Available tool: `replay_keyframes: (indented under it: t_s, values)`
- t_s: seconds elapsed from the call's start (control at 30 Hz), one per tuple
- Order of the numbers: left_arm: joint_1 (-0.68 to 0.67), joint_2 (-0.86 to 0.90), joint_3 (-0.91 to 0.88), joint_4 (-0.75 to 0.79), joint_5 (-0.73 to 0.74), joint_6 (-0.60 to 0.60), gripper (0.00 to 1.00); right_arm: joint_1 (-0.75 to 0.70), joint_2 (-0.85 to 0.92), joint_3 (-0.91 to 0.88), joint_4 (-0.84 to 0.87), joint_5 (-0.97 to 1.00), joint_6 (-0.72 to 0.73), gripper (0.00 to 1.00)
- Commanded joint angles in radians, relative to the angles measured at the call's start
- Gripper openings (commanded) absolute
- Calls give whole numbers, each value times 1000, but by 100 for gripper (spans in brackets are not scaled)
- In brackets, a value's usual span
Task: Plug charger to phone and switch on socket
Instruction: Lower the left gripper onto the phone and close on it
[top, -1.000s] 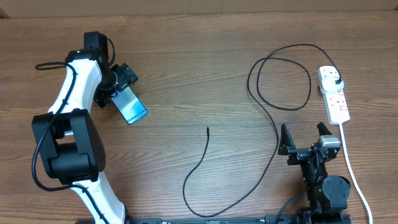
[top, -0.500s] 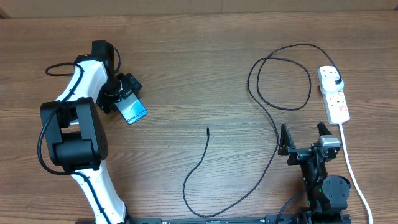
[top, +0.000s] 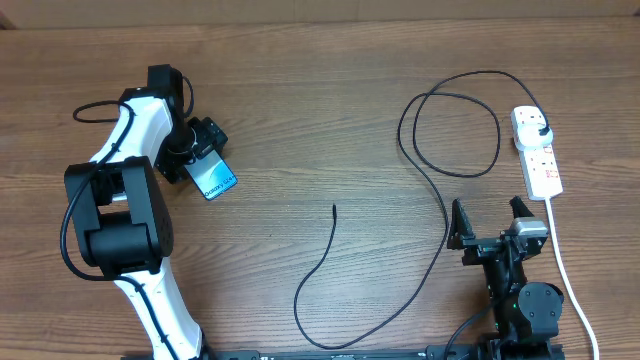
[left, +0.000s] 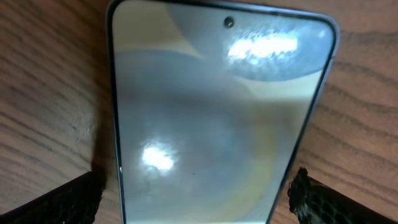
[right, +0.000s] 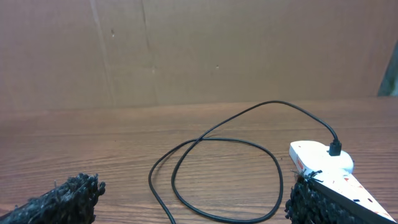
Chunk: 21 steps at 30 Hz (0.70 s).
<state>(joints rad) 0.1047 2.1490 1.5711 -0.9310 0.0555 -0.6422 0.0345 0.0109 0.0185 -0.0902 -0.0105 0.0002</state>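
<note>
1. Wood-grain table (top: 320, 60) carries the phone (top: 215, 180) on its left side, lying flat with the screen up and angled diagonally.
2. The left gripper (top: 198, 145) hovers low over the phone's far end. In the left wrist view its fingers (left: 56, 202) are spread wide, one on each side of the screen and outside its edges, gripping nothing.
3. The charger (top: 334, 212) is a thin black cable. Its loose tip lies on bare wood near the middle of the table, well apart from the phone.
4. From there the cable curves back, passes just beside the right gripper (top: 489, 220), makes a loop and ends at its plug head (top: 540, 128), seated in the far end of the socket (top: 545, 170).
5. The right gripper sits near the table's front edge, fingers (right: 62, 199) fully apart and empty, with the socket just to its right.
6. Whether the socket's switches are on or off cannot be told.
</note>
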Motion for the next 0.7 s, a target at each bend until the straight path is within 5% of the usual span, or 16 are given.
replay_keyframes:
  t_s: [0.0, 0.67]
  values:
    - [-10, 11, -5, -5, -3, -36, 100, 5, -8, -11, 6, 10, -2, 100]
    - [-12, 11, -5, -37, -38, -35, 100, 5, -8, -11, 6, 10, -2, 100]
